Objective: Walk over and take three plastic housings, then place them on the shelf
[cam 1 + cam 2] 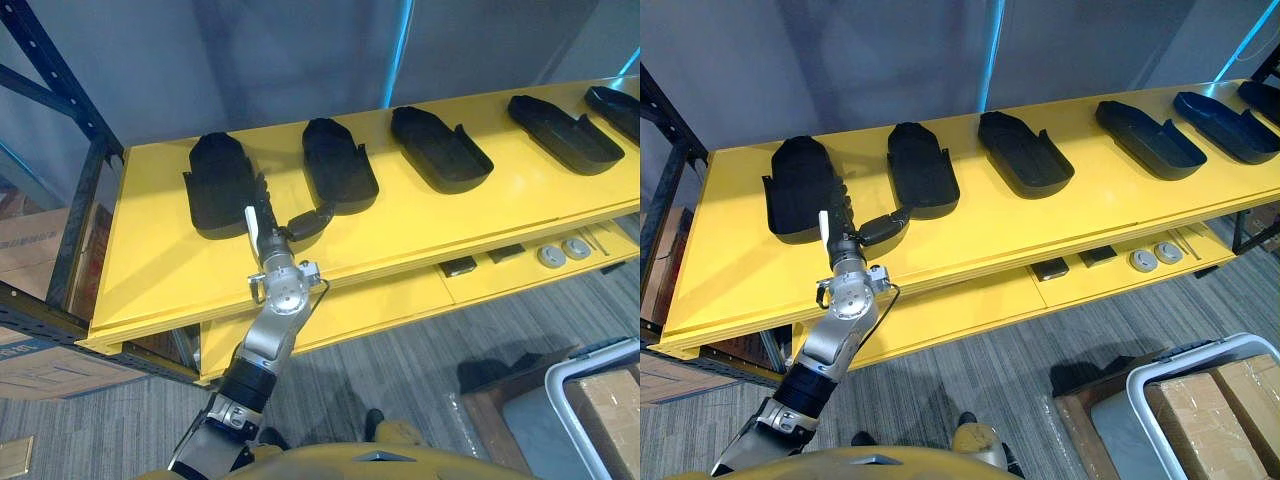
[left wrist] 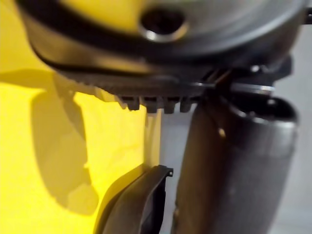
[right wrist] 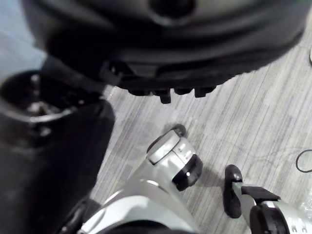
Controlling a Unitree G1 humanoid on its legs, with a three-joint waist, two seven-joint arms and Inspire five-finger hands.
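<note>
Six black plastic housings [image 1: 440, 150] lie spaced in a row on the yellow shelf [image 1: 160, 270], with a bare strip along its front edge. The left hand [image 1: 268, 215] reaches over that edge, fingers straight along the leftmost housing [image 1: 215, 185], thumb spread toward the second housing [image 1: 338, 165], gripping nothing. The right hand [image 3: 146, 44] hangs above the floor [image 3: 253, 122]

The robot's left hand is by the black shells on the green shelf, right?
No, the shelf is yellow, not green; the left eye view shows it. The rest holds: the left hand is by the black shells on that shelf.
</note>
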